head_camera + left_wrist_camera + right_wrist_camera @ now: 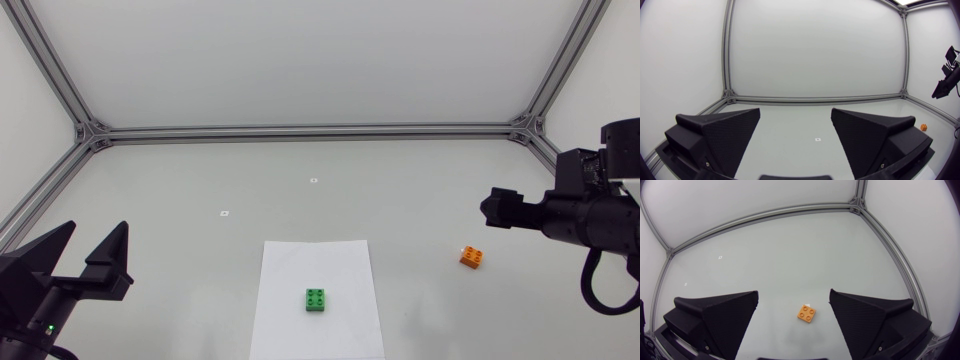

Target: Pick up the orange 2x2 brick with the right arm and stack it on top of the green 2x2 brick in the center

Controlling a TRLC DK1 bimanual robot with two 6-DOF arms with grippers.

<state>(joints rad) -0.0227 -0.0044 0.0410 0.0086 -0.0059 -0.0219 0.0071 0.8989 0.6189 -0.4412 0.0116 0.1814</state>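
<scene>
The orange brick [471,257] lies on the worktop well right of the green brick [317,300] (set on a white sheet [345,262]). The right end effector [793,294] is held wide apart above the orange brick. The left end effector [96,232], also wide, is seen far left.

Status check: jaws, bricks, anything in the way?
Left jaws open, right jaws open, both empty. Orange brick ahead of right jaws, untouched. Green brick on paper, nothing between them.
</scene>
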